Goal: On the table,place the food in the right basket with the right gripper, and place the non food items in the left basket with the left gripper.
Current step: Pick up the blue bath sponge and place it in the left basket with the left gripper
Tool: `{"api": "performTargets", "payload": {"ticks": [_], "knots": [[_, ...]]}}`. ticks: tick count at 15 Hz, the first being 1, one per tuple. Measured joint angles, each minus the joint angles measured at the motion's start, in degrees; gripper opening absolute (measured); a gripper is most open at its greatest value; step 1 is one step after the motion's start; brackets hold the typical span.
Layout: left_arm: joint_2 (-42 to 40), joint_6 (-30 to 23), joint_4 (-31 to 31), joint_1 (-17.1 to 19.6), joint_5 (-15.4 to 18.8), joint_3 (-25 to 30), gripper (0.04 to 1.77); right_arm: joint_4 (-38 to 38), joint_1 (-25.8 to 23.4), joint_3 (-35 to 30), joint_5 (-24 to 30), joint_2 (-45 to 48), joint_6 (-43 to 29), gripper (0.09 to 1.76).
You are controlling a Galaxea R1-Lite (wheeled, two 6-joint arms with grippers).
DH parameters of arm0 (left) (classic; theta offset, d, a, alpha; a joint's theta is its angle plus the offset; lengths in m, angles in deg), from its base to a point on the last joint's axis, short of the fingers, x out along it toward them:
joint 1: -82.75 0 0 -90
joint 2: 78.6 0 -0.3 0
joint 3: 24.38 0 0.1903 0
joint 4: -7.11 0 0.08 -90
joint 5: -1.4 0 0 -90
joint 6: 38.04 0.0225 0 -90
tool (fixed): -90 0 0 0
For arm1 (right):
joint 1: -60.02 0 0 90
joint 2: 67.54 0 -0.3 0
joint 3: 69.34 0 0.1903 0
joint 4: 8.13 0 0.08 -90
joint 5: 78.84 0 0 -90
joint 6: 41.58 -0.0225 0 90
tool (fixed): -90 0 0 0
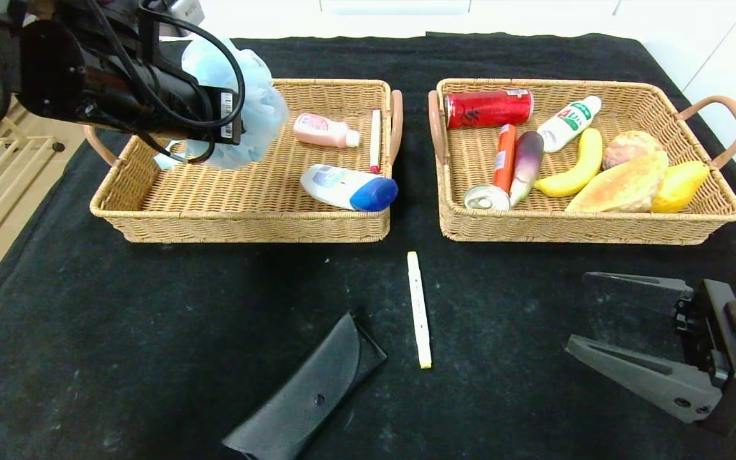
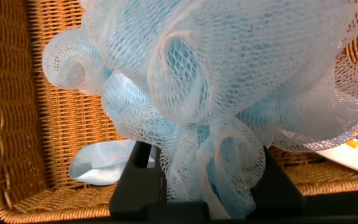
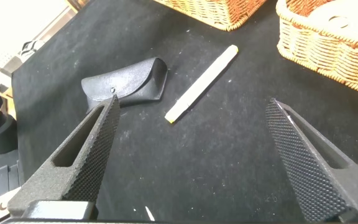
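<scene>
From the head view the left gripper (image 2: 207,177) is hidden behind its own thick arm over the left basket (image 1: 151,214). Only the left wrist view shows it clamped on the pale blue pouf (image 2: 229,81), which hangs above the wicker with its loops spilling around the black fingers (image 2: 138,177). That view also catches the edge of the white bottle (image 2: 353,152) lying in the basket.

The right gripper (image 1: 582,313) sits low over the table (image 1: 119,332) at the near right, jaws spread wide and holding nothing. Its wrist view looks between the ridged pads (image 3: 98,143) to the marker (image 3: 202,83) and the glasses case (image 3: 126,84), both lying on the black cloth, near each other but apart.

The cloth is black with faint pale specks; white cabinets stand behind and a wooden rack sits on the floor to the left.

The left basket also holds a pink bottle (image 1: 324,130) and a thin stick (image 1: 375,140) by its right wall. In the right basket (image 1: 572,227) the eggplant (image 1: 526,163) lies beside the orange sausage (image 1: 504,160), among cans, a banana, bread, a mango and a small white bottle.
</scene>
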Motion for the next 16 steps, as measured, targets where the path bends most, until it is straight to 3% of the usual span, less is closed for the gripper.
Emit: {"api": "performTargets", "payload": {"ticks": [6,10,16], "knots": [[2.5,-0.1,-2.6,0.2,-0.1,0.3,0.6,0.0,0.0,0.0,0.0,0.0,0.0,1.71],[2.6,-0.3,-2.7,0.1,-0.1,0.4,1.05,0.0,0.0,-0.1,0.0,0.0,0.0,1.71],[2.6,-0.3,-2.7,-0.2,-0.1,0.7,1.41,0.0,0.0,0.0,0.0,0.0,0.0,1.71]]}}
